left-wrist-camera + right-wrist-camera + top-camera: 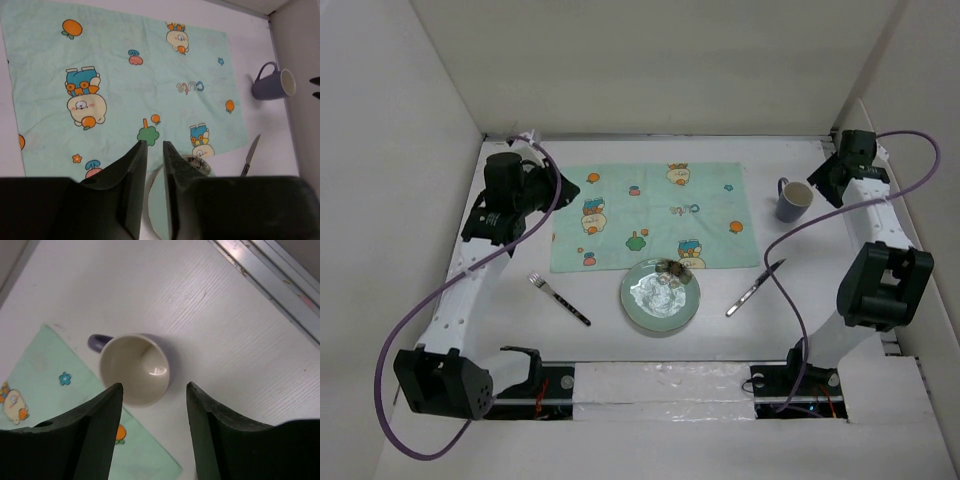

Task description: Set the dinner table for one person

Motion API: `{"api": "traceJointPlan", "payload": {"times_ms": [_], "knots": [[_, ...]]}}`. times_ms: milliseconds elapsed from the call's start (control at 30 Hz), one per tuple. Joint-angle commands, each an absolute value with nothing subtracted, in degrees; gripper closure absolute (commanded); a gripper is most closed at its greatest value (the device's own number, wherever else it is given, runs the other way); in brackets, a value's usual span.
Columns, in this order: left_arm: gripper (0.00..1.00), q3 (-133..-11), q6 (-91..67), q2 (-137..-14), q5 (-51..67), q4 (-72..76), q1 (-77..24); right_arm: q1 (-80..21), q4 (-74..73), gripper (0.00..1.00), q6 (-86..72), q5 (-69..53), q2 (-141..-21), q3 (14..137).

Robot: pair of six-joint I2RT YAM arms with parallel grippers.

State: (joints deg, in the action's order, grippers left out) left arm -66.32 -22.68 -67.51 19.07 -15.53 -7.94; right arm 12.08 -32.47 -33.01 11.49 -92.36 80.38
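Right now my right gripper [155, 387] hangs wide open over the upright mug [134, 370], which stands on the dinner table [225, 330] beneath, nearer one finger. Descending like this could clip its rim and topple it. My left gripper [154, 145], nearly closed and empty, hovers above the placemat [125, 75].

Left arm [505, 195] outstretched, jaws a narrow gap apart; right arm [880, 280] outstretched, jaws wide apart.
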Motion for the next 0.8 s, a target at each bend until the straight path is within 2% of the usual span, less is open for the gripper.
{"api": "traceJointPlan", "payload": {"times_ms": [0,33,67,133,233,333,367,433,467,500,767], "knots": [[0.83,-63.55,-20.75,-63.29,23.03,-14.32,-8.78,13.00,-34.89,0.40,-32.69,14.15,-96.92,84.02],[0.73,-63.11,-19.96,-62.93,22.16,-15.81,-9.75,13.01,-35.41,0.40,-32.87,14.06,-97.81,84.46],[0.70,-63.11,-18.21,-62.76,19.19,-16.78,-12.37,13.01,-35.59,0.40,-33.22,14.06,-98.78,84.81],[0.66,-62.50,-16.97,-61.88,17.50,-18.97,-14.23,13.01,-35.68,0.40,-33.13,13.71,-100.97,85.51],[0.65,-61.09,-16.35,-60.03,16.44,-19.60,-14.24,13.01,-36.56,0.43,-33.57,13.27,-103.18,86.57],[0.65,-59.86,-16.43,-59.41,16.43,-19.34,-14.94,13.01,-35.69,0.58,-33.84,13.36,-103.62,86.22],[0.65,-59.85,-16.44,-59.68,16.61,-19.25,-14.94,13.01,-35.51,0.68,-33.75,13.27,-104.06,86.22],[0.66,-59.94,-16.61,-60.20,16.70,-19.16,-14.94,13.01,-35.86,0.80,-33.93,13.53,-104.76,87.09],[0.66,-60.29,-16.61,-60.47,16.61,-19.25,-14.94,13.01,-35.95,0.94,-34.19,14.41,-105.20,87.45],[0.65,-60.55,-16.52,-60.82,16.70,-19.34,-14.94,12.40,-35.86,0.99,-34.10,15.02,-105.03,87.54],[0.66,-63.11,-16.61,-62.05,16.70,-20.30,-14.94,8.70,-32.26,1.00,-31.73,14.33,-98.17,92.71]]}}
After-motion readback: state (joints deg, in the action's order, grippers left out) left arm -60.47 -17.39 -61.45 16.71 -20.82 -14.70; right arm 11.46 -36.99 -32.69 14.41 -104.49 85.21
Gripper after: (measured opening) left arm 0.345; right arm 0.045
